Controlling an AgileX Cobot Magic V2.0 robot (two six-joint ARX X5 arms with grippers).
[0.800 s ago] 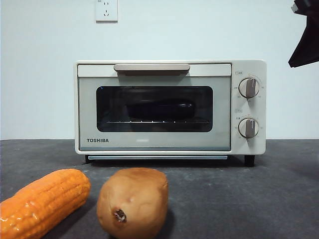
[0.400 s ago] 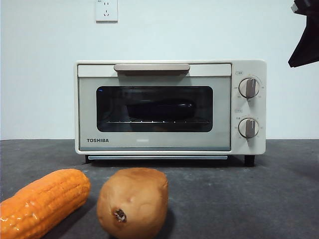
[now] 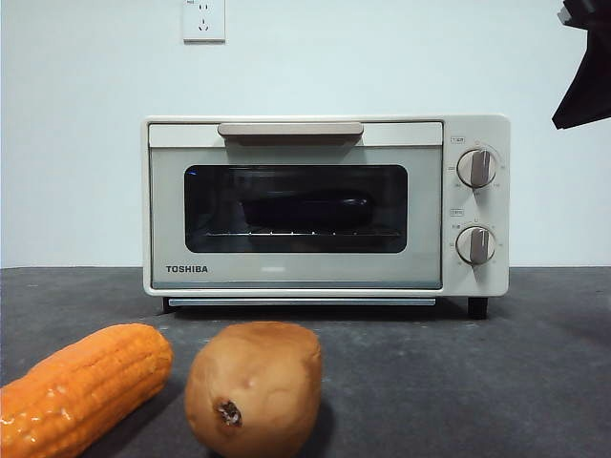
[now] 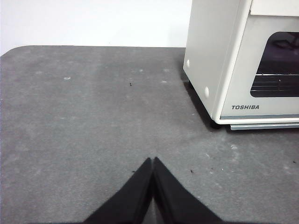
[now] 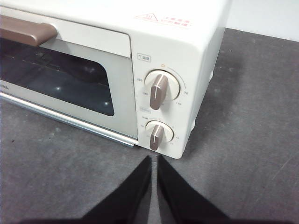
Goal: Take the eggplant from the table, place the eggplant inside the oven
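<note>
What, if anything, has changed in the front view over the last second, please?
Nothing visibly changed. The cream-white Toshiba toaster oven is shut as before, with a dark shape behind its glass; the orange corn cob and brown potato lie where they were, and the black arm tip stays at the top corner.

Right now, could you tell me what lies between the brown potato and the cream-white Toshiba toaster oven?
Nothing: in the front view only bare dark grey table separates the brown potato from the cream-white Toshiba toaster oven, whose door is shut.

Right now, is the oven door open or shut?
Shut: the oven door sits flush under its handle, and a dark shape, likely the eggplant, shows behind the glass.
</note>
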